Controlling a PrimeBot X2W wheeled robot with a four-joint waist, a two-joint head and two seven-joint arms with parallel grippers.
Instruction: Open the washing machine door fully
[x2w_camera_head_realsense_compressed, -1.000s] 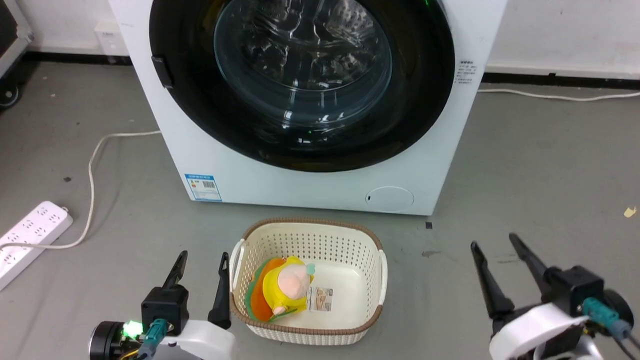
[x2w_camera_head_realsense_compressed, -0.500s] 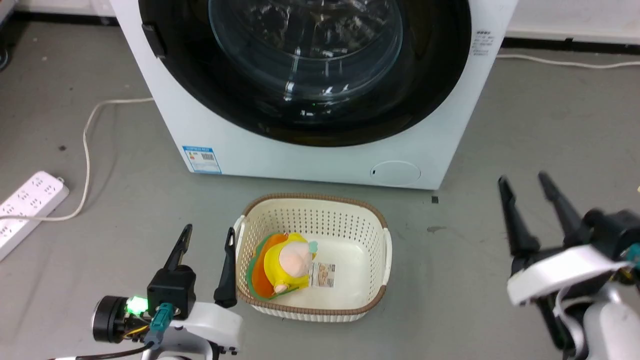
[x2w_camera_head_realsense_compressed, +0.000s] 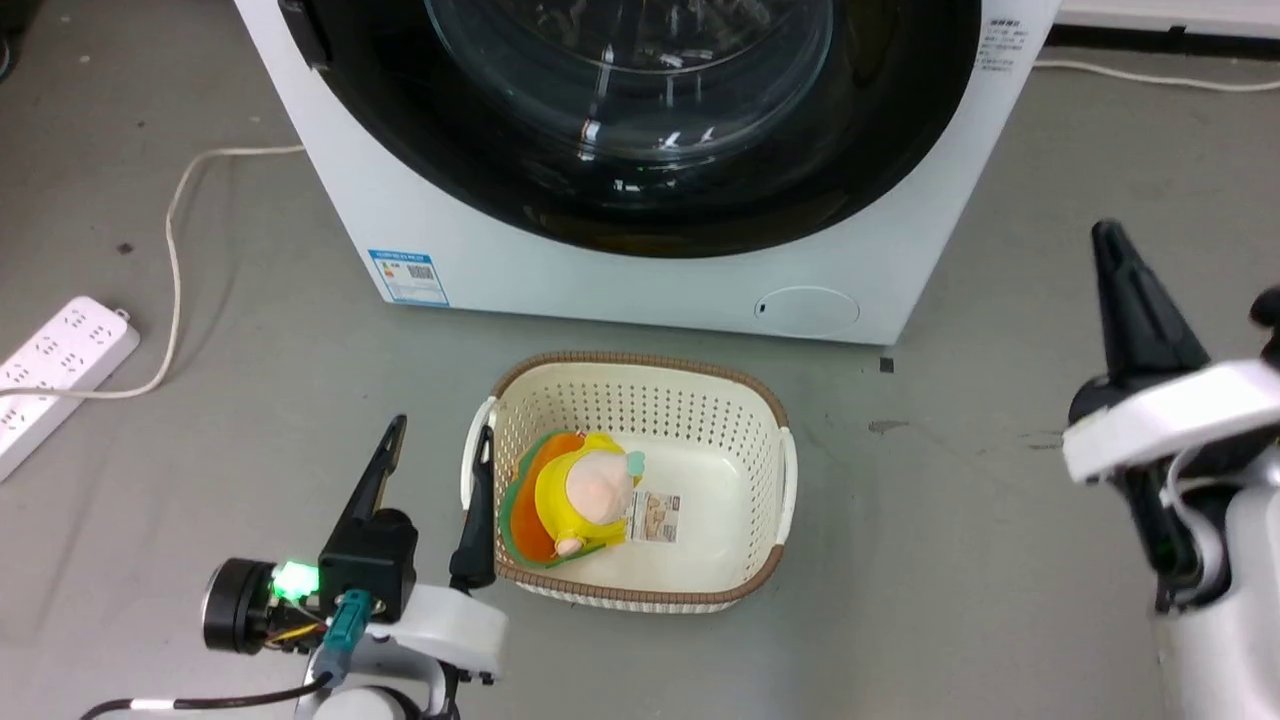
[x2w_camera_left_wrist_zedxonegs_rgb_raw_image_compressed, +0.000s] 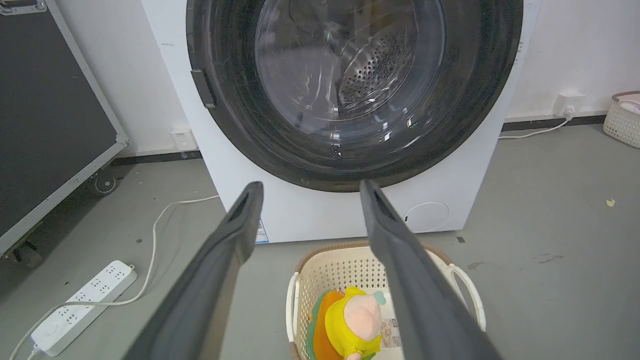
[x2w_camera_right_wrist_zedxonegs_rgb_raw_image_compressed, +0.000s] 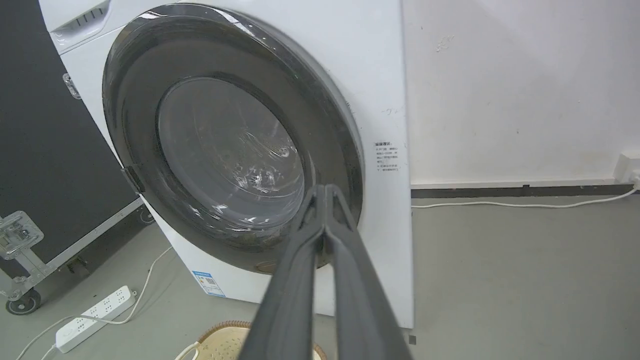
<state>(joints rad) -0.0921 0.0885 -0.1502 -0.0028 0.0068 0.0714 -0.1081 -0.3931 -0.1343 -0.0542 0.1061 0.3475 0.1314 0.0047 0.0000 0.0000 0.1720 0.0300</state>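
The washing machine (x2w_camera_head_realsense_compressed: 560, 280) stands ahead on the floor, white, with a blue sticker and a round filter cover low on its front. Its glossy black washing machine door (x2w_camera_head_realsense_compressed: 880, 130) with the bulging glass window lies flat against the front, with a small dark catch on its left rim (x2w_camera_left_wrist_zedxonegs_rgb_raw_image_compressed: 205, 89). My left gripper (x2w_camera_head_realsense_compressed: 440, 435) is open and empty, low beside a basket, well short of the door (x2w_camera_left_wrist_zedxonegs_rgb_raw_image_compressed: 235, 125). My right gripper (x2w_camera_head_realsense_compressed: 1105, 235) is raised at the right of the machine, fingers pressed together and holding nothing. In the right wrist view its tips (x2w_camera_right_wrist_zedxonegs_rgb_raw_image_compressed: 325, 189) line up with the door's lower right rim (x2w_camera_right_wrist_zedxonegs_rgb_raw_image_compressed: 135, 125), apart from it.
A cream basket (x2w_camera_head_realsense_compressed: 770, 420) holding a yellow plush toy (x2w_camera_head_realsense_compressed: 585, 495) sits on the floor right before the machine. A white power strip (x2w_camera_head_realsense_compressed: 55, 360) and its cable (x2w_camera_head_realsense_compressed: 175, 230) lie at the left. A black wheeled case (x2w_camera_left_wrist_zedxonegs_rgb_raw_image_compressed: 45, 125) stands left of the machine, and a second basket (x2w_camera_left_wrist_zedxonegs_rgb_raw_image_compressed: 622, 120) far right.
The head camera has tipped, sliding the scene upward. My right gripper has risen toward the machine's right side and its fingers have gone from apart to together. The left gripper stays beside the basket.
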